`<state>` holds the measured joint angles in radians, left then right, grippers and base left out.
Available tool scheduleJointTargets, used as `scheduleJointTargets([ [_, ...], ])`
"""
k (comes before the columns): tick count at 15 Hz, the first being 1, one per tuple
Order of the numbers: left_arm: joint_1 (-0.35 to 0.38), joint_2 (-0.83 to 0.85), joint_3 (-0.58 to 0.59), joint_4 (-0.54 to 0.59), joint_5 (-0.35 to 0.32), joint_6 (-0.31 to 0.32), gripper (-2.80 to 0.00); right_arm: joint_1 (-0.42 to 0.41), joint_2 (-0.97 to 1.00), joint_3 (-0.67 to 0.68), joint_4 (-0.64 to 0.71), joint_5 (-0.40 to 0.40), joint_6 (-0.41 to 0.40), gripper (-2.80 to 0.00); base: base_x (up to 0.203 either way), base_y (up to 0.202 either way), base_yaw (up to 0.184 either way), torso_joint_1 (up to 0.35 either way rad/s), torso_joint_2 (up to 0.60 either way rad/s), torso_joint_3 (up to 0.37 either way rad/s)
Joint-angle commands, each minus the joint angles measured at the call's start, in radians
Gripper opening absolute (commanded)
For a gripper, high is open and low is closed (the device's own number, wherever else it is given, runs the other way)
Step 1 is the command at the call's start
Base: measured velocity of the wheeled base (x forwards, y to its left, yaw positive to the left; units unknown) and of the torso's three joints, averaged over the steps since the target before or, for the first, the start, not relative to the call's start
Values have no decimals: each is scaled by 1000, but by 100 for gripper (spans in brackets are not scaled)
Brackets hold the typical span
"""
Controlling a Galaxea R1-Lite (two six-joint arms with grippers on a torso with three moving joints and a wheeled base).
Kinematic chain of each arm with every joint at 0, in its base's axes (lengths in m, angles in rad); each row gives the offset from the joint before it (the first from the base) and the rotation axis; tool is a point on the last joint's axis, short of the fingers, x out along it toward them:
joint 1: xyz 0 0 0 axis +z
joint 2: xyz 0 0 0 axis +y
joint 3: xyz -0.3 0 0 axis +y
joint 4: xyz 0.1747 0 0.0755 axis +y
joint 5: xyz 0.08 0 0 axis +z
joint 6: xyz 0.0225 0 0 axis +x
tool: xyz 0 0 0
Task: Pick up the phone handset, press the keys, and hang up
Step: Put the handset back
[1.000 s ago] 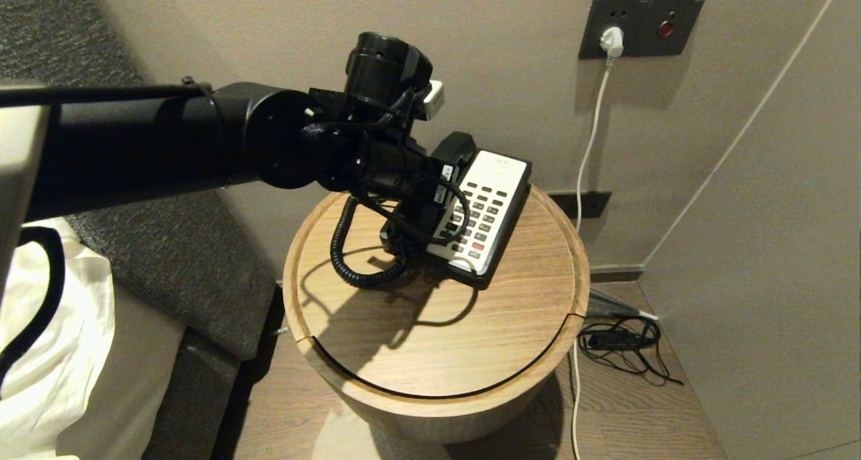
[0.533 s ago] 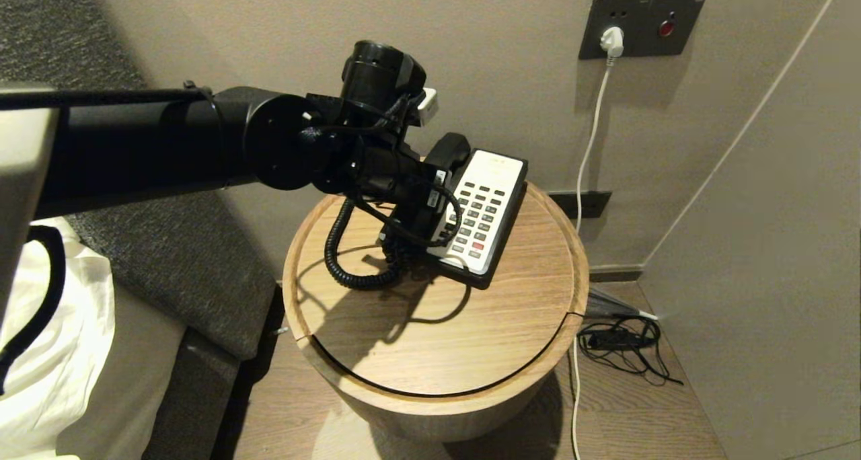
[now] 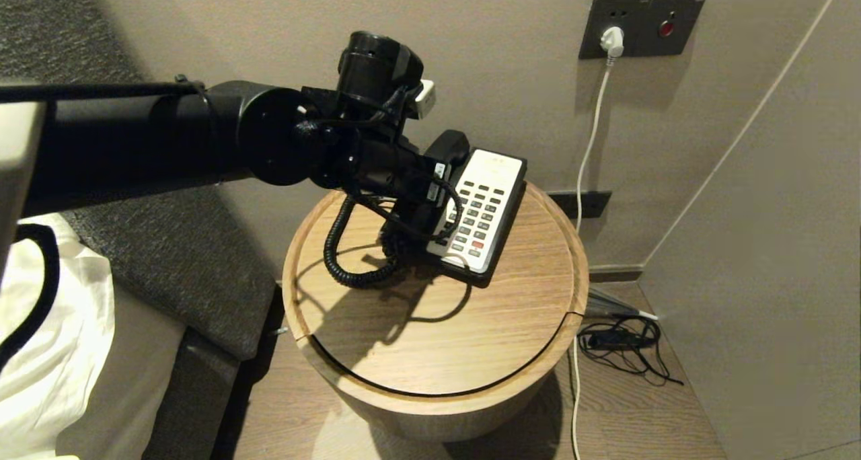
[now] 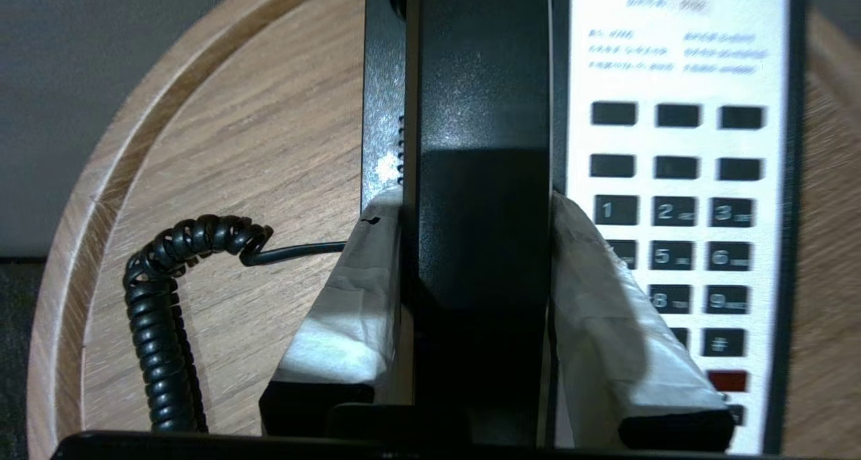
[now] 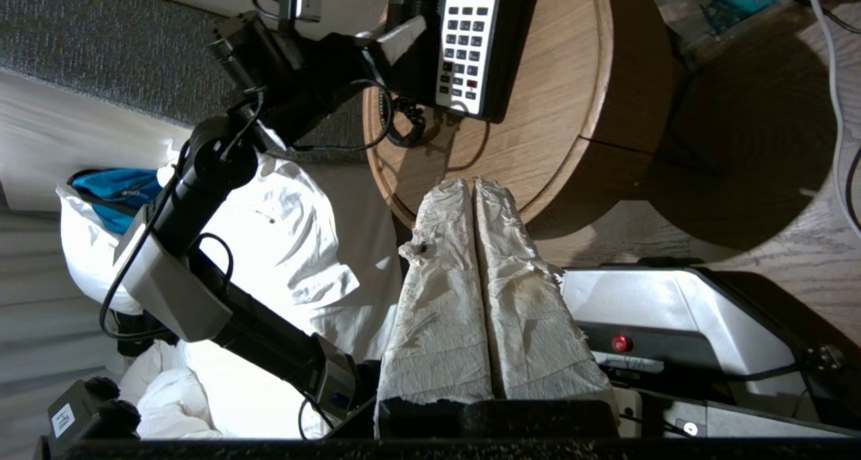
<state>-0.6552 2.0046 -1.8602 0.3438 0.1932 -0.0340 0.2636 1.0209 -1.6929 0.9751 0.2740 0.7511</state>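
Observation:
The black phone stands on the round wooden table [image 3: 437,339] near the wall. Its handset [image 3: 449,147] lies along the base's left side, mostly hidden behind my left arm. In the left wrist view the handset [image 4: 481,97] runs between my two padded fingers, which press on both of its sides. My left gripper [image 3: 420,204] [image 4: 474,198] is shut on it. The keys [image 3: 477,221] [image 4: 672,211] sit in the white faceplate, with the red key [image 3: 477,245] near the bottom. The coiled cord [image 3: 336,251] [image 4: 158,325] loops on the table to the left. My right gripper [image 5: 474,184] is shut and empty, raised in front of the table.
A wall socket with a white plug [image 3: 611,41] is behind the table, and its white cable hangs down. Black cables [image 3: 619,342] lie on the floor at the right. A grey headboard and white bedding [image 3: 47,325] are at the left.
My left gripper and the handset have shifted slightly to the left, and the phone base has shifted a little with them. The right arm has not moved.

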Motion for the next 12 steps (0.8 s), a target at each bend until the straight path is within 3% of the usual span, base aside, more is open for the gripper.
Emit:
scheduleJointTargets([
  [1,-10,-21,-1,-2,1,-4,-280,0,4,-7,5,2,4,-280,0,0,0,0,0,0],
  [12,-11,19,12,-5,3,-12,-280,2,1,-11,5,16,4,-280,0,0,0,0,0,0],
])
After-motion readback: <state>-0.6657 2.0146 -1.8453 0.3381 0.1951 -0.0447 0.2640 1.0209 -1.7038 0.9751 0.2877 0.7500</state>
